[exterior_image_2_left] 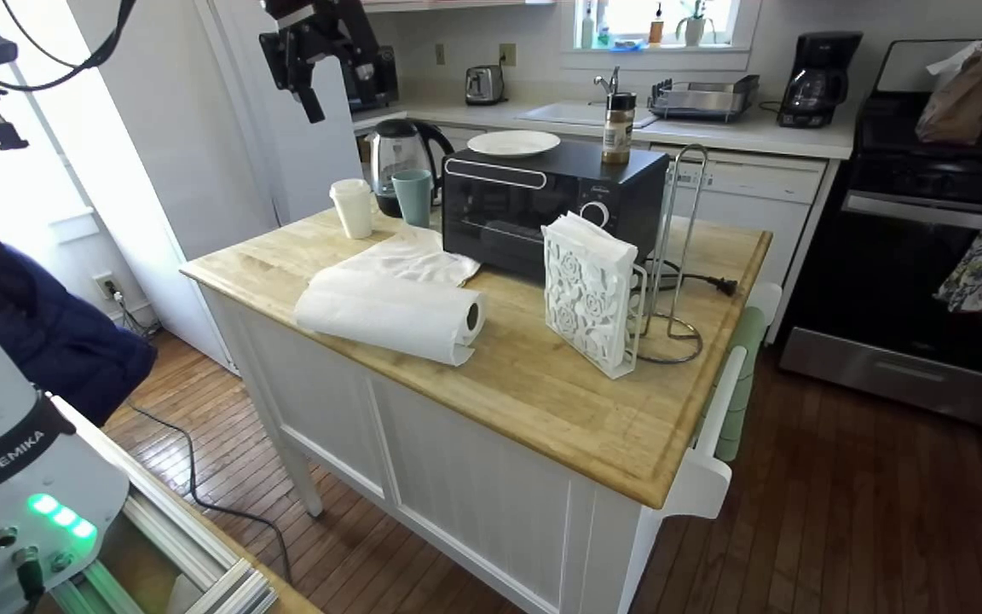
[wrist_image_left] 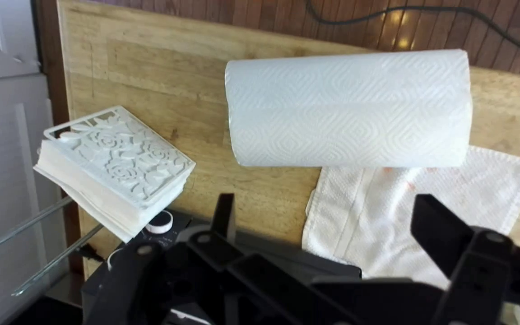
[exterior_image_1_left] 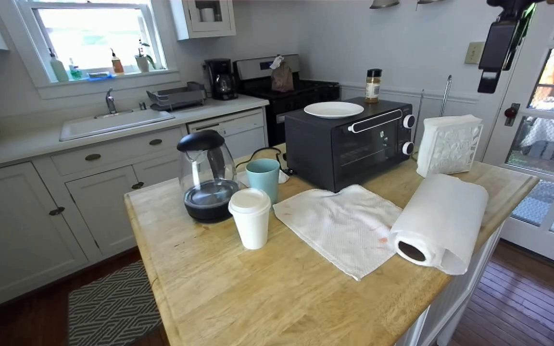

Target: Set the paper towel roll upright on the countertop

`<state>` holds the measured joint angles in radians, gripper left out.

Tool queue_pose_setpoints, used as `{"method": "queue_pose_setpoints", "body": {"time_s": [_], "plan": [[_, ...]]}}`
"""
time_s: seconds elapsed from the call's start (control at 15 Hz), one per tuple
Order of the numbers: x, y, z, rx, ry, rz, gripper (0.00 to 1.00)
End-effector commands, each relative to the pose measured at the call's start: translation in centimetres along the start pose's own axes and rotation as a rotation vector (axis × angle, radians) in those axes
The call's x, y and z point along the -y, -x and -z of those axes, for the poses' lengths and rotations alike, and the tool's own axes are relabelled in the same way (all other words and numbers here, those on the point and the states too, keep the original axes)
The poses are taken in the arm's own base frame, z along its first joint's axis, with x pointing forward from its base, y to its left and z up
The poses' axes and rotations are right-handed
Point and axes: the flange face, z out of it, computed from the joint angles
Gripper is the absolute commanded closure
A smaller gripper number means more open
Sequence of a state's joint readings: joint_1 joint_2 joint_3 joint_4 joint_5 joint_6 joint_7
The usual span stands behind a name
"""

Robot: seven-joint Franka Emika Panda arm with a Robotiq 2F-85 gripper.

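Note:
The paper towel roll (exterior_image_1_left: 443,218) lies on its side on the wooden countertop (exterior_image_1_left: 258,298), close to one long edge. In both exterior views its dark core opening shows at one end, and a loose sheet edge hangs from it. It also shows in an exterior view (exterior_image_2_left: 389,314) and lies crosswise in the wrist view (wrist_image_left: 350,110). My gripper (wrist_image_left: 324,196) is open and empty, with its fingers spread wide. It is high above the countertop and apart from the roll, as seen in both exterior views (exterior_image_2_left: 340,89) (exterior_image_1_left: 487,87).
A white cloth (exterior_image_1_left: 339,221) lies against the roll. A black toaster oven (exterior_image_1_left: 349,139) carries a plate (exterior_image_1_left: 333,109) and a spice jar (exterior_image_1_left: 373,85). A napkin holder (exterior_image_2_left: 589,294) and wire stand (exterior_image_2_left: 670,333) are near. A kettle (exterior_image_1_left: 208,178), teal cup (exterior_image_1_left: 263,175) and white cup (exterior_image_1_left: 250,221) stand together.

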<state>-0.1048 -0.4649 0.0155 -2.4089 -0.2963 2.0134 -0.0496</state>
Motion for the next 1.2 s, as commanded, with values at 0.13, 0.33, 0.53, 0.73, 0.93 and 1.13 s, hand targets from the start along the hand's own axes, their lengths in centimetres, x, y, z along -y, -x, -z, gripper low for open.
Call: {"method": "queue_pose_setpoints", "body": {"time_s": [0.13,0.33,0.53,0.73,0.93,1.13], "plan": [[8.0,1.6,-4.2,0.108,0.078,-0.045,0.0],[12.3,1.7,-6.4,0.15,0.063,-0.01,0.0],[13.0,2.0,-6.4,0.158,0.069,0.02,0.0],[14.5,1.9,-7.6,0.186,0.056,0.04,0.0],[16.7,2.3,-9.7,0.207,0.109,0.09,0.0],[19.3,3.0,-11.9,0.222,0.187,0.106,0.0]]}}
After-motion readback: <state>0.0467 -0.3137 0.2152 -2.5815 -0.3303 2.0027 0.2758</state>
